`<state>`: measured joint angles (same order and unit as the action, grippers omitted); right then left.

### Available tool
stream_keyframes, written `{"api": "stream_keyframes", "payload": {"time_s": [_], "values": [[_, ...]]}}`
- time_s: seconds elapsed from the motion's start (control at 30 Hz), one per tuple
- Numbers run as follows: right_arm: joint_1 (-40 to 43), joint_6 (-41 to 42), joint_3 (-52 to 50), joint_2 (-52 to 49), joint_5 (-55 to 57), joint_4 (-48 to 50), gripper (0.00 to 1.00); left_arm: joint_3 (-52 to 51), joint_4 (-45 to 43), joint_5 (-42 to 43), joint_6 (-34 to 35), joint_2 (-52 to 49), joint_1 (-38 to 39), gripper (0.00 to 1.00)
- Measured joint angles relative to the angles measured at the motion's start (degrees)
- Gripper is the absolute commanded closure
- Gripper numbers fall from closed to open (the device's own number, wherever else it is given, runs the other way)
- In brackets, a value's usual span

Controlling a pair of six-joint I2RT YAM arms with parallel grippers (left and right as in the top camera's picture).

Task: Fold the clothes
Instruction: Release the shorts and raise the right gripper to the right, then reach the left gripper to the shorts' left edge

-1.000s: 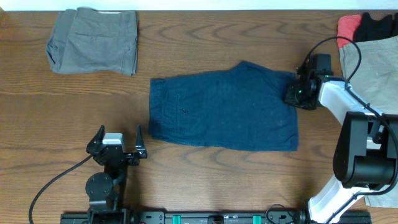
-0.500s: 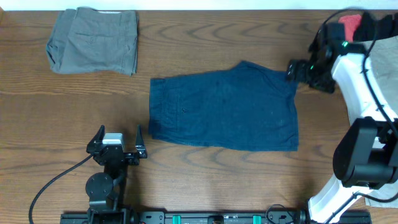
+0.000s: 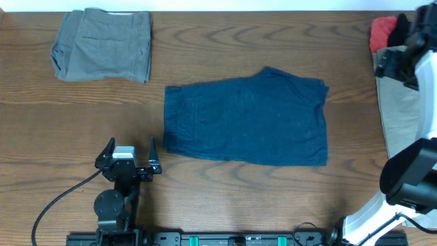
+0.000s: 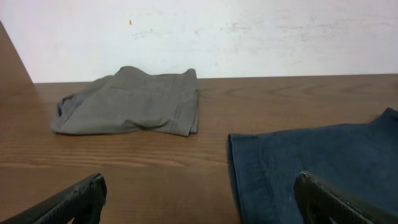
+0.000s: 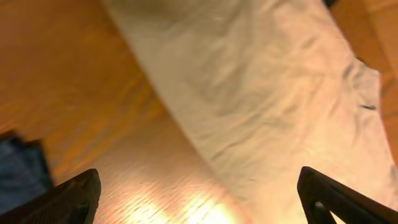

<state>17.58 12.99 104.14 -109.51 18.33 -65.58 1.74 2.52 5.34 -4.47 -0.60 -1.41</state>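
The navy shorts (image 3: 246, 116) lie flat on the tabletop (image 3: 225, 198), waistband at their left end and hems at the right. The right gripper (image 5: 199, 199), wide apart and empty, hangs well to the right of the navy shorts, over the khaki garment (image 3: 395, 116). The left gripper (image 3: 130, 149), also wide and empty, hangs just left of their lower-left corner. The fold probably goes best by pinching only the hem corners, low against the tabletop. Lift just enough to clear, then lay the hems squarely onto the waistband. The grey shorts (image 3: 102, 44), up-left of the navy shorts, look already folded.
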Motion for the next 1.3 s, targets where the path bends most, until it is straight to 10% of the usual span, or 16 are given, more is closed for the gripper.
{"api": "stream_keyframes", "payload": {"time_s": [0.47, 0.93, 1.3], "values": [[1.3, 0.0, 0.0, 0.0, -0.1, 0.0, 0.01, 0.0, 0.0, 0.5, 0.5, 0.0, 0.0, 0.02], [1.3, 0.0, 0.0, 0.0, -0.1, 0.0, 0.01, 0.5, -13.4, 29.0, 27.4, -0.3, 0.0, 0.02], [1.3, 0.0, 0.0, 0.0, -0.2, -0.2, 0.01, 39.7, 24.8, 29.9, 13.8, -31.6, 0.0, 0.02]]}}
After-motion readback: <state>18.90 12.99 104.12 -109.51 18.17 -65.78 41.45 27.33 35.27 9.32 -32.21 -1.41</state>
